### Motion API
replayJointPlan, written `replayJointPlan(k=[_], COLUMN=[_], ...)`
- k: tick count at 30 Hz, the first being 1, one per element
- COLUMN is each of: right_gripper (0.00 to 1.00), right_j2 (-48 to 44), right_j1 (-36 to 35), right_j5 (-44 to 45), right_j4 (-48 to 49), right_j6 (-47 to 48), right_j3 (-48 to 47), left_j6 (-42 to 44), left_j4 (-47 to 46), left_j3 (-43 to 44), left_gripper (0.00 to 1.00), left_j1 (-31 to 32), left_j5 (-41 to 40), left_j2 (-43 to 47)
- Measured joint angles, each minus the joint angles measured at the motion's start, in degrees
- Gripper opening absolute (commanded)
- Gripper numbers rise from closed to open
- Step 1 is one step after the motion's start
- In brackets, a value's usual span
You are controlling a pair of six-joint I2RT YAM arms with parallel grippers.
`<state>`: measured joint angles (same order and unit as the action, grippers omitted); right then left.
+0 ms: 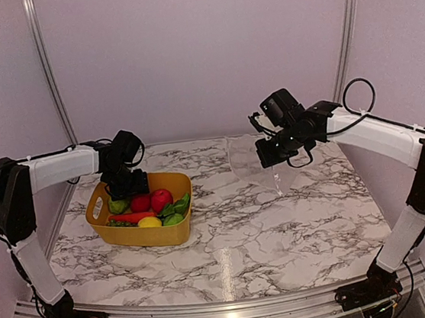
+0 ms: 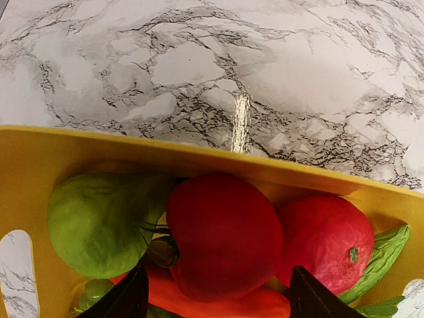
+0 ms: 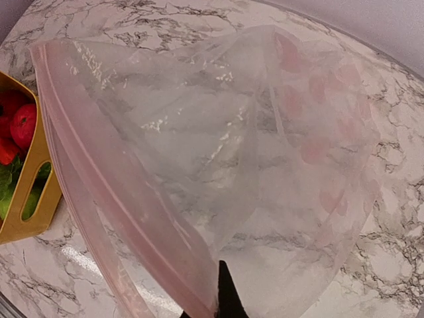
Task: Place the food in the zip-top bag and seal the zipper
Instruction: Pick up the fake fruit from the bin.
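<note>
Carrot [image 2: 225, 308] mostly hidden; bag [image 3: 218, 165] btm corner cut off

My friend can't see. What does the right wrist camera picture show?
A clear zip-top bag, pinched by the right gripper, hangs over the marble table. A yellow basket of toy food sits at the left edge.

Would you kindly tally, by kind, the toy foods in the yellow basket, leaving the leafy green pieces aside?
Red round fruits: 2
Green pear: 1
Orange-red carrot: 1
Yellow lemon: 1
Green grape bunch: 1
Round green fruit: 1
Total: 7
</note>
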<state>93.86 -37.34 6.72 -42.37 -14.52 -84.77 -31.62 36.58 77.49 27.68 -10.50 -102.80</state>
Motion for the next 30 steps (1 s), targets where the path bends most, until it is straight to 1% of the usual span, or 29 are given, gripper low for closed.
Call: replayJointPlan(k=[6,10,12,14,15,18,21,26,30], right_gripper=[0.00,0.00,0.00,0.00,0.00,0.00,0.00,0.00,0.00], right_j2=[0.00,0.00,0.00,0.00,0.00,0.00,0.00,0.00,0.00], right_j1=[-0.02,-0.04,-0.04,-0.04,-0.04,-0.04,-0.04,-0.04,-0.13], right_j5=[-0.39,-0.70,-0.90,-0.98,-1.09,-1.27,-1.31,-1.31,-1.33], right_j4=[0.09,0.17,0.20,0.20,0.24,0.24,0.26,0.28,0.26], right_j6=[-0.11,-0.26,-0.31,-0.42,-0.46,-0.55,-0.76,-1.14,-1.53], right_j3=[0.90,1.25,1.25,1.25,1.25,1.27,1.29,1.36,1.36], left_j6=[1.25,1.90,2.14,2.32,2.51,3.08,3.78,4.70,5.11], left_j4=[-0.04,-0.02,0.07,0.13,0.20,0.63,0.81,1.57,3.06], left_j3=[2.38,3.61,4.26,4.74,4.96,5.20,5.25,5.25,5.22], left_gripper=[0.75,0.73,0.69,0.62,0.60,0.54,0.52,0.51,0.51], left_j1=[0.00,-0.22,-0.26,-0.24,-0.24,-0.24,-0.24,-0.26,-0.28], left_j5=[-0.04,-0.04,-0.07,-0.04,-0.02,-0.02,-0.07,-1.14,-2.16], left_j2=[-4.28,-6.69,-7.52,-8.07,-8.22,-8.28,-8.28,-7.63,-4.17])
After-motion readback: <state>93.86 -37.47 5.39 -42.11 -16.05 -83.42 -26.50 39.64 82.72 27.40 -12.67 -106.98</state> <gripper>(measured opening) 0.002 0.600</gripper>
